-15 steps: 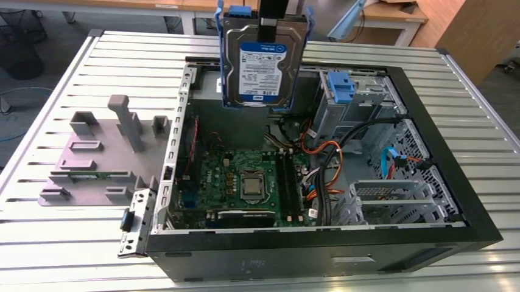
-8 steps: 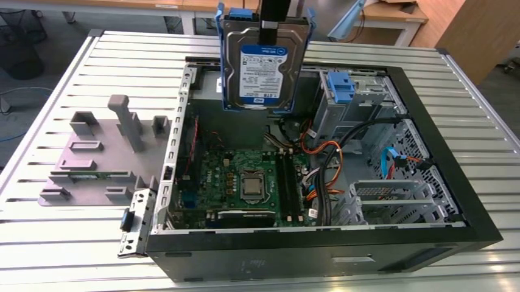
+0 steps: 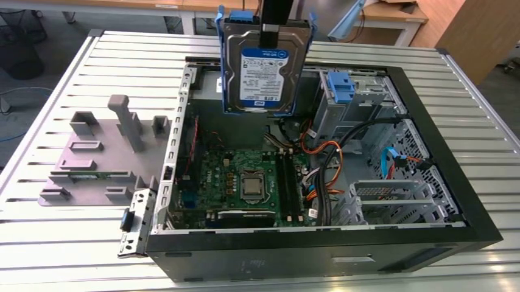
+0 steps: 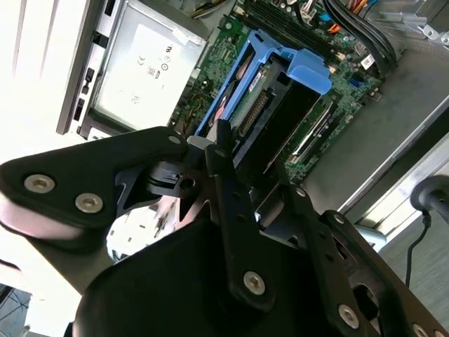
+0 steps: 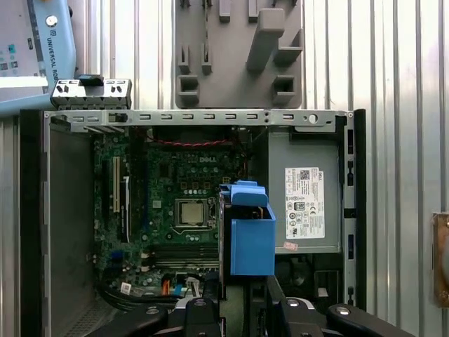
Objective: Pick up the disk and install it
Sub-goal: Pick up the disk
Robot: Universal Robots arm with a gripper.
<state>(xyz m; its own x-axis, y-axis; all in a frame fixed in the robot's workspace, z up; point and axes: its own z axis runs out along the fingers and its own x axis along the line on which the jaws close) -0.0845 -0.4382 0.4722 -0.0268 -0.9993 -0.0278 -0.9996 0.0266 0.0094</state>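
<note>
The disk [image 3: 264, 70], a silver-grey hard drive with a white and blue label in a blue plastic carrier, hangs upright in the air above the back of the open computer case [image 3: 479, 231]. My gripper [image 3: 276, 25] is shut on its top edge. In the second wrist view the black fingers [image 4: 219, 151] pinch the carrier's rim, with the disk [image 4: 273, 91] hanging below them over the motherboard. The first wrist view looks straight down past the gripper [image 5: 242, 309] onto the disk's blue carrier [image 5: 249, 235], which is above the space between the motherboard and the power supply.
Inside the case lie a green motherboard [image 3: 243, 179], orange and black cables [image 3: 325, 164], a metal drive cage with a blue tab [image 3: 341, 85] and a grey power-supply box [image 5: 305, 203]. A grey fixture plate with upright blocks [image 3: 97, 152] stands on the slatted table at the exterior view's left.
</note>
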